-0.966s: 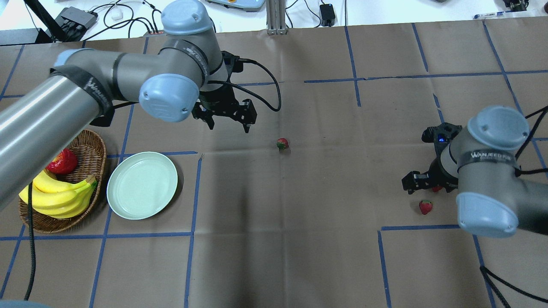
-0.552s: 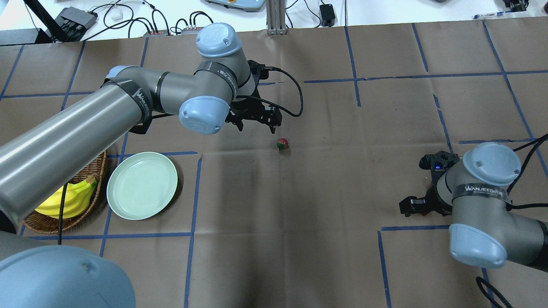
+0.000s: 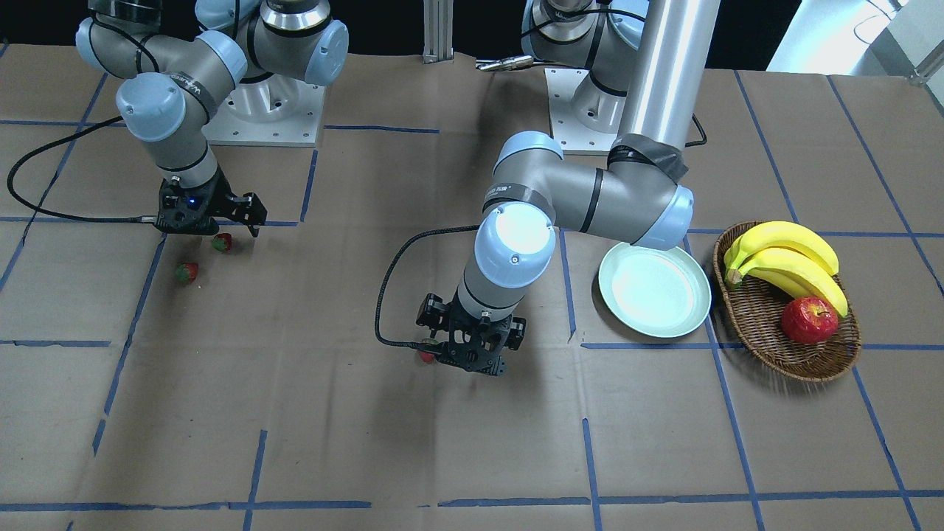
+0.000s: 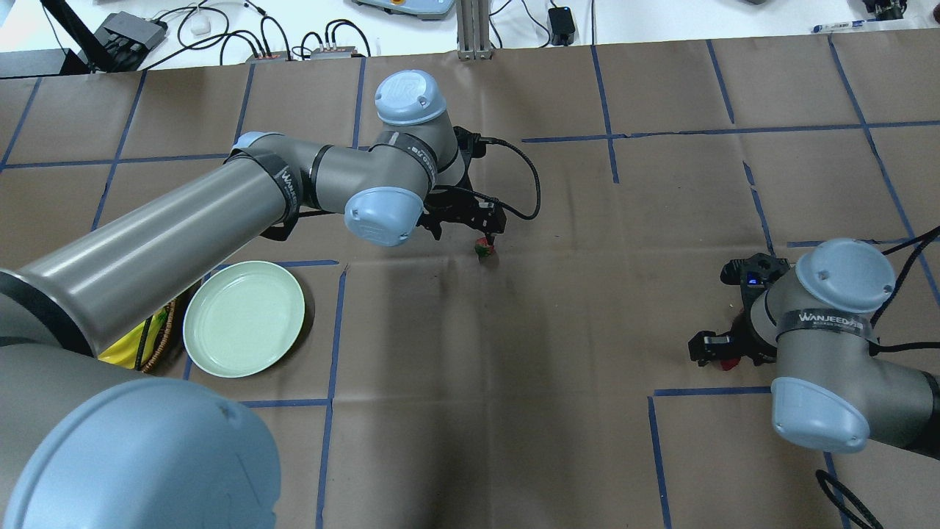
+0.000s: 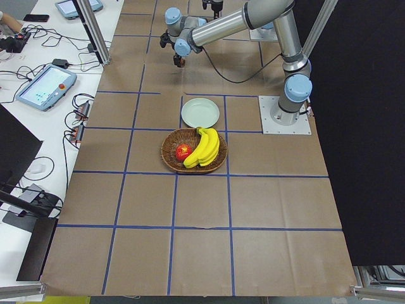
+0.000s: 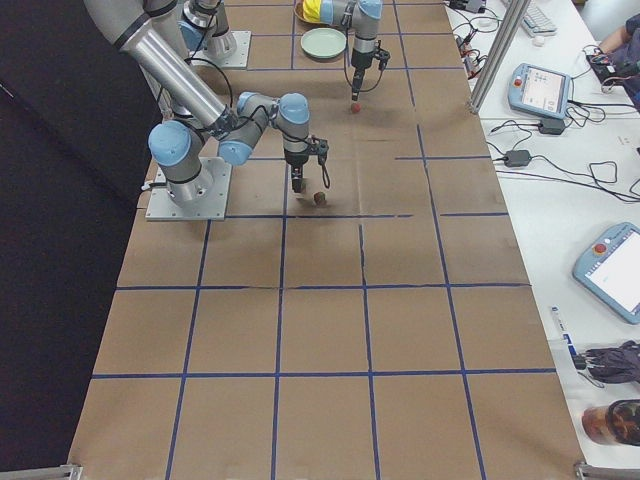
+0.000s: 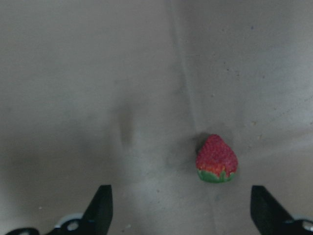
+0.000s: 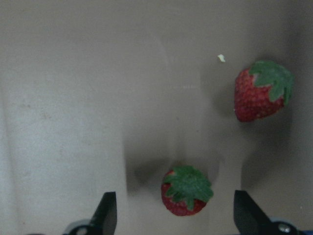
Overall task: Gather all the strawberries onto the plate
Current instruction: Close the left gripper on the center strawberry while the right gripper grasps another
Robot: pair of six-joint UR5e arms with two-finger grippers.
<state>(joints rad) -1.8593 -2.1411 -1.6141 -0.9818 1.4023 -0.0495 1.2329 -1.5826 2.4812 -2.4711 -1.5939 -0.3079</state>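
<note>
One strawberry (image 4: 483, 248) lies mid-table. My left gripper (image 4: 466, 234) hangs open just above it. In the left wrist view the strawberry (image 7: 216, 160) sits between the open fingers (image 7: 100, 208), right of centre. Two more strawberries (image 3: 221, 242) (image 3: 186, 273) lie on the robot's right. My right gripper (image 3: 214, 230) is open and low over them. In the right wrist view one strawberry (image 8: 187, 192) lies between the fingers and the other (image 8: 261, 90) lies off to the upper right. The mint-green plate (image 4: 244, 318) holds nothing.
A brown wicker basket (image 3: 767, 335) with bananas (image 3: 782, 258) and a red apple (image 3: 809, 320) stands beside the plate (image 3: 655, 290). The left arm's long link reaches over the basket and plate side. Cables and devices line the far table edge.
My left gripper has swung right and come down from near the plate side to just over the middle strawberry. My right gripper has shifted toward the robot over the nearer strawberry.
</note>
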